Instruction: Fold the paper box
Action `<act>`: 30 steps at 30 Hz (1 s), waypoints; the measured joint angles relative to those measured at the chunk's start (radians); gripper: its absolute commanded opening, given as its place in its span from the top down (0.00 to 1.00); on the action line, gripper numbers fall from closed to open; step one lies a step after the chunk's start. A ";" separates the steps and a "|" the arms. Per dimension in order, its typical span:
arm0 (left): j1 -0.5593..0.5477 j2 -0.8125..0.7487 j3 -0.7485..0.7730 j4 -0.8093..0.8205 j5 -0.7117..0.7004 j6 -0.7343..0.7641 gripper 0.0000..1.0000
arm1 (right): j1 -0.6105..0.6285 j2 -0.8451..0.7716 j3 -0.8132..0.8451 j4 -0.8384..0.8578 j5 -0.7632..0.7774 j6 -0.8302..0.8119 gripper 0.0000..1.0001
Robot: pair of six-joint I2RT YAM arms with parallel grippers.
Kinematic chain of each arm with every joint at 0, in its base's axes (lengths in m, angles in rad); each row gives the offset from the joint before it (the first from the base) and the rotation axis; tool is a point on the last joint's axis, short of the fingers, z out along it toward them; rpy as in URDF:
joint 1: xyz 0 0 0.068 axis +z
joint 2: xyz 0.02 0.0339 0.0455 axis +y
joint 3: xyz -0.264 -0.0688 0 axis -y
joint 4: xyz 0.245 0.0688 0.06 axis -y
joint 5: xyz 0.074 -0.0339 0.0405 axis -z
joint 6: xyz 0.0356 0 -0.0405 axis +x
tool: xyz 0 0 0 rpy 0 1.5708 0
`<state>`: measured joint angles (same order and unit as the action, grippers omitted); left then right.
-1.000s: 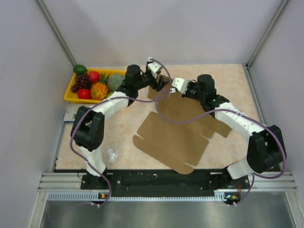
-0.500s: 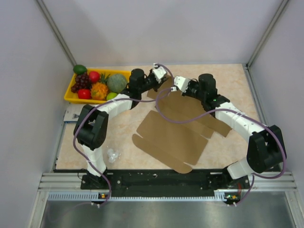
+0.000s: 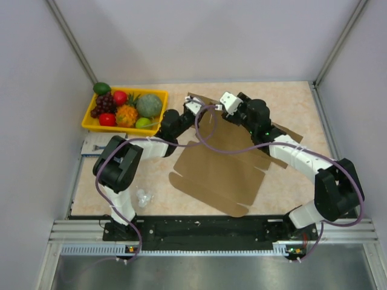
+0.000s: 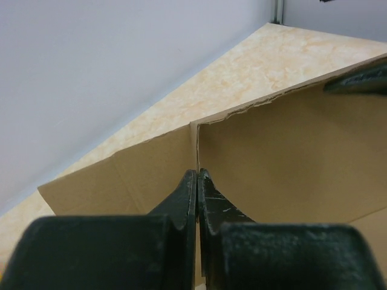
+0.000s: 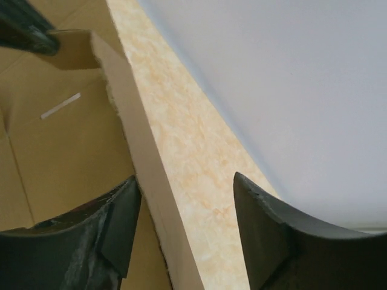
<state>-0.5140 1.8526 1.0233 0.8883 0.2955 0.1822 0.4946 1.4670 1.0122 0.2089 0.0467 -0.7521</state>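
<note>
The paper box (image 3: 221, 169) is a flat brown cardboard sheet in the middle of the table, with its far panel tilted up. My left gripper (image 3: 195, 106) is shut on the upright edge of that panel's corner; in the left wrist view the fingertips (image 4: 198, 176) pinch the thin cardboard (image 4: 290, 163). My right gripper (image 3: 228, 100) is open and straddles the raised panel's top edge. In the right wrist view that edge (image 5: 142, 181) runs between the spread fingers, close to the left one and held by neither.
A yellow tray (image 3: 148, 90) of fruit stands at the far left. A small blue-white packet (image 3: 95, 144) lies by the left edge and a clear plastic scrap (image 3: 143, 195) sits near the left arm's base. Grey walls enclose the table.
My left gripper closed on the panel's corner edge and drew nearer and lower. My right gripper opened, letting go of the cardboard, and shifted slightly along the raised edge.
</note>
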 measured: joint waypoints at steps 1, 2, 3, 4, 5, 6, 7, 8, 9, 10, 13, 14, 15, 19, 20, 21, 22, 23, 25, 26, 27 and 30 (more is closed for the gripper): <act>-0.003 0.000 -0.027 0.042 -0.007 -0.015 1.00 | 0.010 0.000 -0.011 0.018 0.039 0.028 0.23; -0.008 0.000 -0.049 0.076 -0.015 -0.031 1.00 | 0.016 0.000 -0.016 0.026 0.072 0.064 0.18; -0.013 0.000 -0.065 0.101 -0.023 -0.042 1.00 | 0.024 0.000 -0.018 0.026 0.109 0.101 0.09; -0.020 0.000 -0.081 0.136 -0.030 -0.055 1.00 | 0.030 -0.001 -0.016 0.014 0.149 0.145 0.07; -0.026 0.000 -0.090 0.158 -0.035 -0.064 1.00 | 0.036 -0.007 -0.014 -0.010 0.190 0.208 0.06; -0.031 0.000 -0.095 0.173 -0.041 -0.074 1.00 | 0.042 -0.016 -0.003 -0.061 0.229 0.272 0.05; -0.034 0.000 -0.097 0.185 -0.044 -0.079 1.00 | 0.042 -0.026 0.019 -0.124 0.261 0.338 0.04; -0.037 0.000 -0.097 0.196 -0.048 -0.086 1.00 | 0.043 -0.034 0.042 -0.179 0.283 0.393 0.01; -0.039 0.000 -0.097 0.204 -0.051 -0.090 1.00 | 0.045 -0.048 0.071 -0.243 0.302 0.451 0.01; -0.042 0.000 -0.097 0.214 -0.054 -0.095 1.00 | 0.045 -0.073 0.092 -0.305 0.320 0.508 0.01; -0.044 0.000 -0.098 0.223 -0.064 -0.101 1.00 | 0.046 -0.181 0.129 -0.476 0.348 0.637 0.01; -0.044 0.000 -0.099 0.223 -0.069 -0.102 1.00 | 0.046 -0.230 0.134 -0.533 0.349 0.679 0.01; -0.044 0.000 -0.102 0.223 -0.072 -0.102 1.00 | 0.046 -0.267 0.136 -0.574 0.348 0.710 0.01; -0.044 0.000 -0.108 0.221 -0.082 -0.103 1.00 | 0.046 -0.417 0.157 -0.758 0.288 0.916 0.01; -0.044 0.000 -0.109 0.221 -0.085 -0.106 1.00 | 0.046 -0.443 0.158 -0.781 0.263 1.010 0.01; -0.044 0.000 -0.111 0.220 -0.089 -0.107 1.00 | 0.046 -0.472 0.151 -0.786 0.229 1.129 0.01; -0.044 0.000 -0.111 0.220 -0.091 -0.109 1.00 | 0.046 -0.496 0.134 -0.771 0.199 1.241 0.01; -0.044 0.000 -0.111 0.220 -0.095 -0.111 1.00 | 0.047 -0.521 0.106 -0.748 0.176 1.381 0.01; -0.044 0.000 -0.112 0.221 -0.104 -0.115 1.00 | 0.082 -0.568 0.006 -0.680 0.189 1.662 0.01; -0.044 0.000 -0.113 0.221 -0.107 -0.117 1.00 | 0.109 -0.580 -0.046 -0.656 0.217 1.800 0.01; -0.044 0.000 -0.114 0.221 -0.110 -0.121 1.00 | 0.136 -0.578 -0.082 -0.645 0.249 1.921 0.01; -0.044 0.000 -0.119 0.222 -0.117 -0.126 1.00 | 0.150 -0.465 -0.097 -0.621 0.318 2.181 0.10</act>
<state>-0.5579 1.8523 0.9047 1.1099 0.1783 0.0563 0.6441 1.0019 0.9150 -0.4126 0.3645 1.4284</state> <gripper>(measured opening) 0.010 0.989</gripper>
